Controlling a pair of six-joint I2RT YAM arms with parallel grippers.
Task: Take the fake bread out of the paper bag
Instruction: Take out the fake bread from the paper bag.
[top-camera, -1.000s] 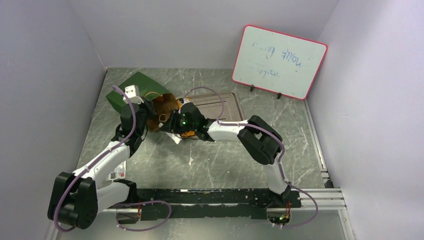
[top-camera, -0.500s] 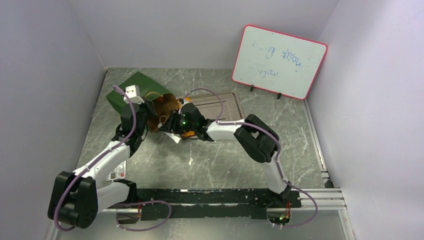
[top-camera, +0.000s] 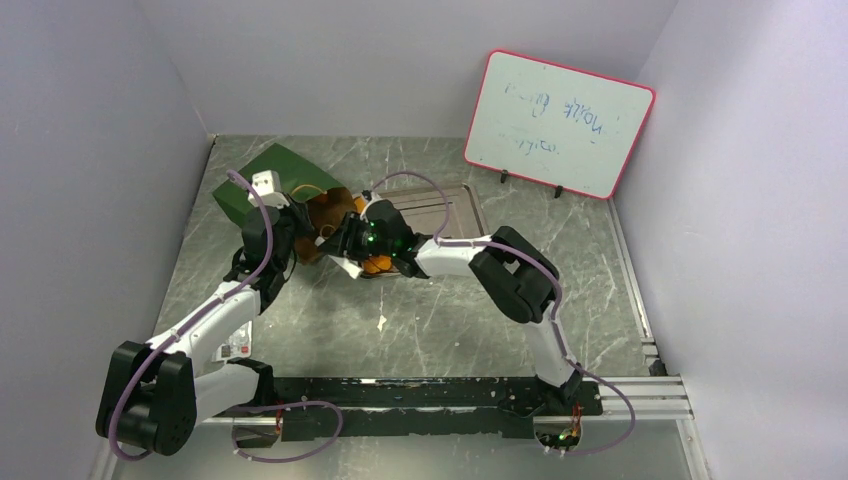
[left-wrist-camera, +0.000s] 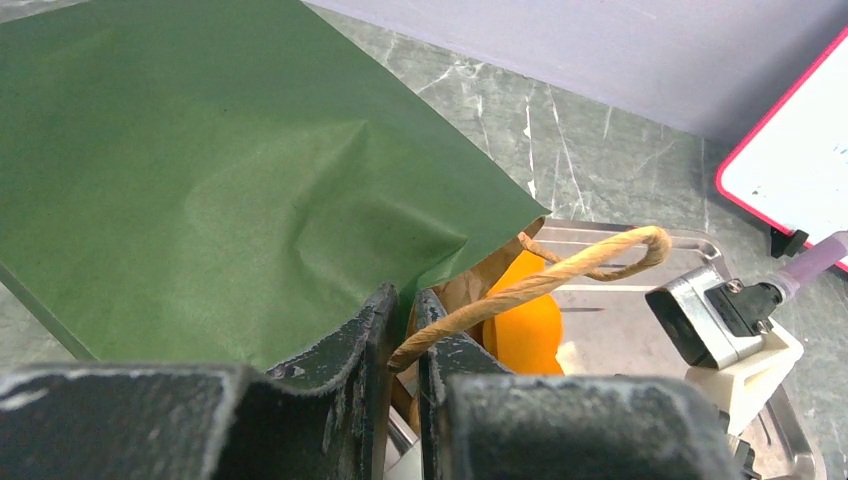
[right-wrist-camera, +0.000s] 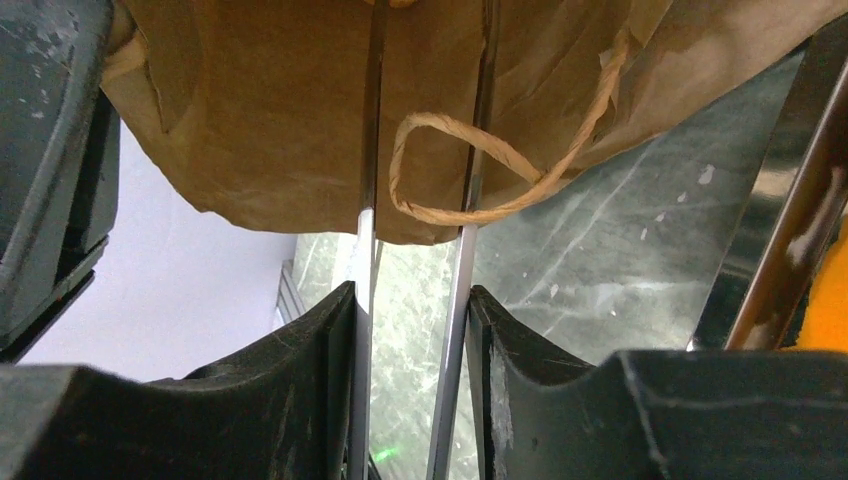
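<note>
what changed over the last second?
The right gripper, holding the tongs, edged left toward the mouth of the paper bag, its elbow following. Nothing newly gripped or released. The left gripper stays clamped on the bag's rim; bag, tray and whiteboard unmoved.

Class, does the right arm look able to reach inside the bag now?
Probably yes: the left gripper pinches the bag open, and tongs in the right gripper point at its brown inside.
</note>
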